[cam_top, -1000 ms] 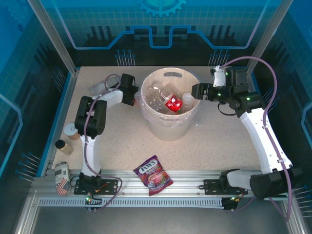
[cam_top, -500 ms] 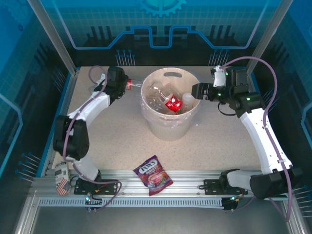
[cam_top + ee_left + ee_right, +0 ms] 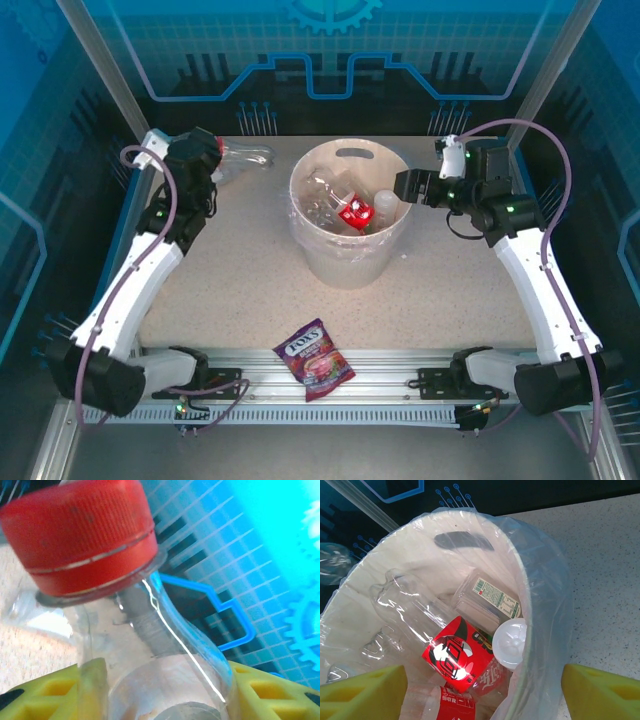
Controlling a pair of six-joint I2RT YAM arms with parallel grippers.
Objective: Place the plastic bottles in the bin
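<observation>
My left gripper (image 3: pixel 212 160) is at the far back left of the table, left of the bin (image 3: pixel 345 262). It is shut on a clear plastic bottle (image 3: pixel 248 157) with a red cap (image 3: pixel 82 535). In the left wrist view the bottle's body (image 3: pixel 165 680) fills the gap between both yellow fingers (image 3: pixel 272 690). My right gripper (image 3: pixel 405 188) hangs open over the bin's right rim, nothing between its fingers (image 3: pixel 362 692). Inside the lined bin (image 3: pixel 420 560) lie several bottles, at least two with red labels (image 3: pixel 452 655), others clear (image 3: pixel 405 600).
A purple-red FOX'S candy bag (image 3: pixel 315 358) lies near the front rail (image 3: pixel 330 385). Blue walls and metal frame posts (image 3: pixel 110 75) close in the table at the back and sides. Open tabletop (image 3: pixel 250 270) lies between the bin and the left arm.
My left arm has unfolded and swung from beside the bin to the back left corner, its jaws narrowing onto the red-capped bottle. The right arm has stayed over the bin.
</observation>
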